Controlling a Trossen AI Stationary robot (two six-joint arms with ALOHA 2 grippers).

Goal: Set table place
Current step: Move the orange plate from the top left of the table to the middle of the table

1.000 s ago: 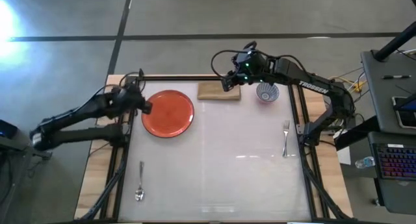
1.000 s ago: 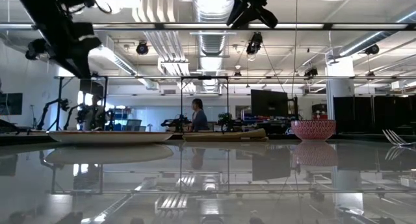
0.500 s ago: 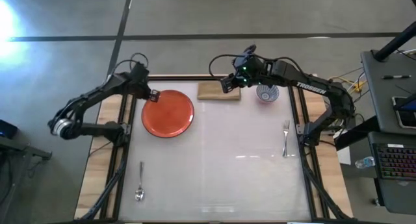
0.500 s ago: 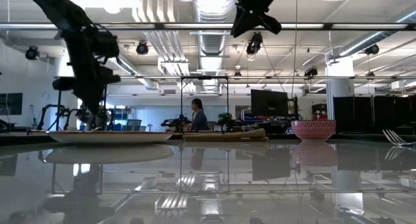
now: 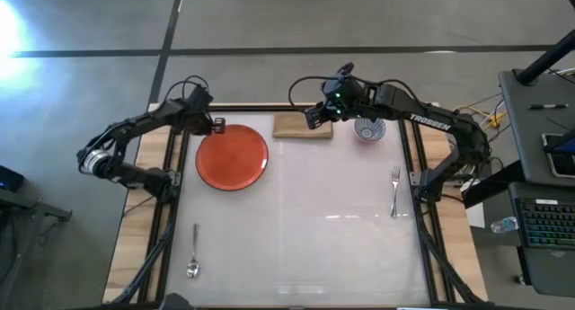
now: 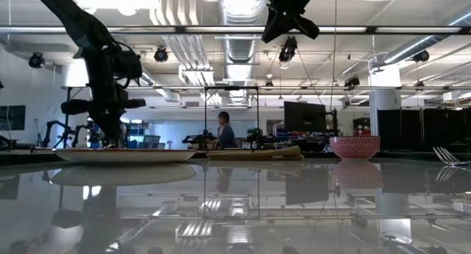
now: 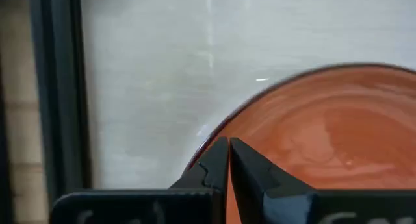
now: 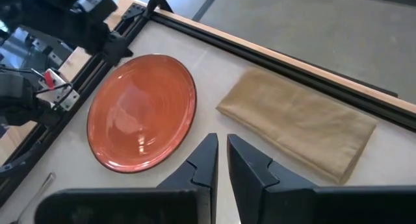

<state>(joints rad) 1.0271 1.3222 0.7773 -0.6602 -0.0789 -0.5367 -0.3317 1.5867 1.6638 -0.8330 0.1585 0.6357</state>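
Observation:
A red plate (image 5: pixel 232 159) lies flat on the white table (image 5: pixel 296 247) at its far left. My left gripper (image 7: pixel 227 143) is shut, its tips low at the plate's far-left rim (image 7: pixel 229 120); the high view shows it there too (image 5: pixel 216 124). A folded tan napkin (image 5: pixel 303 127) lies flat by the far edge. My right gripper (image 5: pixel 312 117) hangs well above the napkin's right part, shut to a narrow slit (image 8: pixel 221 145) with nothing in it. My left gripper's shut fingertips come down from above at the plate's far-left rim. The low view shows them at the rim (image 6: pixel 110 142). I cannot tell whether they touch the plate, which lies flat on the table.
A patterned bowl (image 5: pixel 369 128) stands right of the napkin. A fork (image 5: pixel 394 191) lies near the right edge, a spoon (image 5: pixel 193 252) near the front left. A black frame (image 5: pixel 171 211) borders the table. A person (image 6: pixel 223 130) shows far behind.
My left gripper has come down and gone from the plate's left side toward the table's far edge, ending at the plate's far-left rim. The plate has stayed where it was.

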